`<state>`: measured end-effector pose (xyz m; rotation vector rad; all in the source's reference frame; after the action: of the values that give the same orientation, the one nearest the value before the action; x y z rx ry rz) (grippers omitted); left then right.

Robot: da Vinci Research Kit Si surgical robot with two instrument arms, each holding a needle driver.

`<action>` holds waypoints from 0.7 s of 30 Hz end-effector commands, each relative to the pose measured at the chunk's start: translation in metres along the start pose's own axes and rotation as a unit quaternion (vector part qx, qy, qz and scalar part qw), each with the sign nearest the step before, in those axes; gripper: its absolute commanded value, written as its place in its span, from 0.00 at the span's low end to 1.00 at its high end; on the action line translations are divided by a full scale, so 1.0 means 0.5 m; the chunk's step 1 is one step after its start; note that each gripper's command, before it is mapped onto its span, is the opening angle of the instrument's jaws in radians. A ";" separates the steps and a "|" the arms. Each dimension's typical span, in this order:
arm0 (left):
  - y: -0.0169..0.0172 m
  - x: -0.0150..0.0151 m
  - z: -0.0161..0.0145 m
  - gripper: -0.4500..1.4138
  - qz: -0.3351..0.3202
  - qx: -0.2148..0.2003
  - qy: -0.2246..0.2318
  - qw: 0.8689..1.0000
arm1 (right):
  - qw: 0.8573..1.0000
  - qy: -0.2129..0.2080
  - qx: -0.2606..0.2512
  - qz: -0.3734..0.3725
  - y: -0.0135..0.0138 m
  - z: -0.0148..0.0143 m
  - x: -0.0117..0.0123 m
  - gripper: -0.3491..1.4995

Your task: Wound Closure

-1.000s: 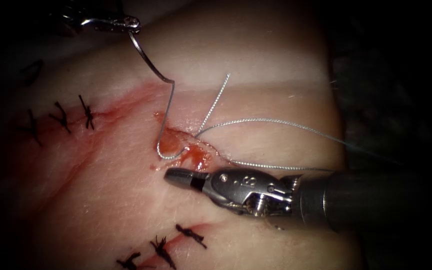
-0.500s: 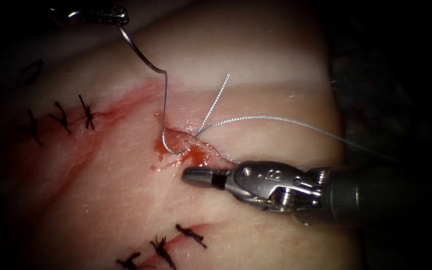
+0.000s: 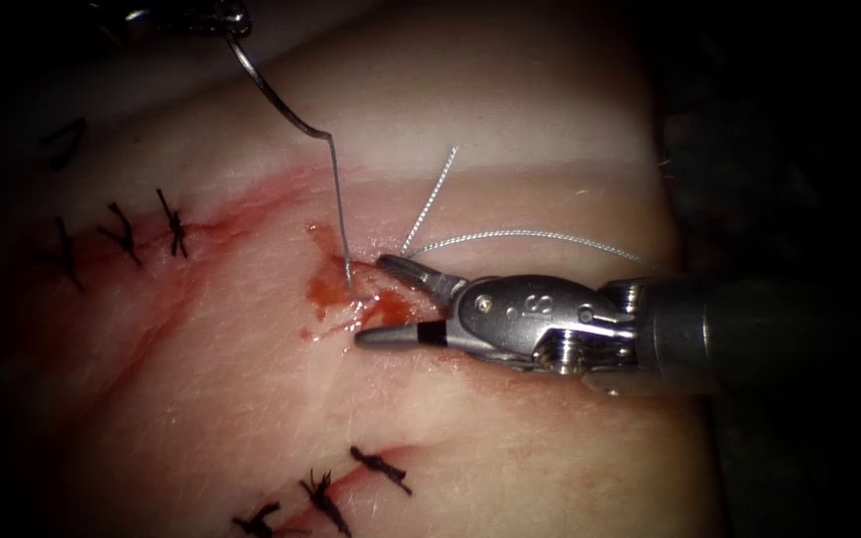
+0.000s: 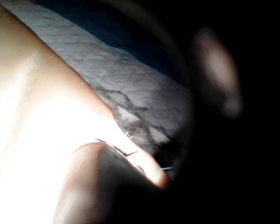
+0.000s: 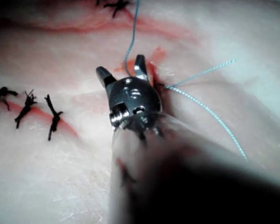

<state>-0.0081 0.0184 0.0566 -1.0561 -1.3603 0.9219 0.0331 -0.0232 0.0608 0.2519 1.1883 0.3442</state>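
While black stitch knots (image 3: pixel 173 225) line older cuts to the left and below, with red fluid (image 3: pixel 336 290) pooled at the open cut (image 3: pixel 391 299): curved needle (image 3: pixel 281 100) held clear of the tissue (image 3: pixel 510 130), gripped at one end in the closed left tool (image 3: pixel 221 18), pale thread (image 3: pixel 343 219) trailing down into the wound. Right tool (image 3: pixel 376 299) at the cut with jaws spread wide, empty, astride the thread's exit.

Right claw (image 3: pixel 376 299) gapes — left claw (image 3: pixel 221 18) clamped.
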 end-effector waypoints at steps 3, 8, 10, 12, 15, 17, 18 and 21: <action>0.0010 0.0011 -0.0003 0.00 0.008 -0.008 -0.002 1.000 | 1.000 0.000 -0.001 0.000 0.0002 0.0019 -0.0006 0.51; 0.0066 0.0032 -0.0049 0.00 0.027 -0.012 0.009 1.000 | 1.000 0.000 -0.001 -0.005 0.0005 0.0025 -0.0014 0.54; 0.0093 0.0042 -0.0076 0.00 0.036 -0.017 0.019 0.999 | 1.000 0.000 -0.002 -0.005 0.0005 0.0027 -0.0016 0.53; 0.0115 0.0050 -0.0098 0.00 0.042 -0.016 0.027 0.999 | 1.000 -0.001 -0.001 -0.006 0.0004 0.0027 -0.0019 0.52; 0.0157 0.0072 -0.0149 0.00 0.057 -0.013 0.043 0.997 | 1.000 -0.001 -0.001 -0.009 0.0000 0.0031 -0.0026 0.51; 0.0171 0.0080 -0.0169 0.00 0.062 -0.012 0.051 0.997 | 1.000 -0.001 -0.002 -0.009 -0.0001 0.0034 -0.0027 0.48; 0.0177 0.0083 -0.0177 0.00 0.067 -0.013 0.056 0.996 | 1.000 -0.001 -0.002 -0.009 -0.0001 0.0036 -0.0027 0.48; 0.0197 0.0091 -0.0200 0.00 0.077 -0.013 0.069 0.995 | 1.000 -0.001 -0.004 -0.009 0.0002 0.0041 -0.0026 0.44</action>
<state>0.0036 0.0251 0.0485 -1.2361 -1.1875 0.9232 0.0337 -0.0235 0.0625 0.2353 1.1838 0.3326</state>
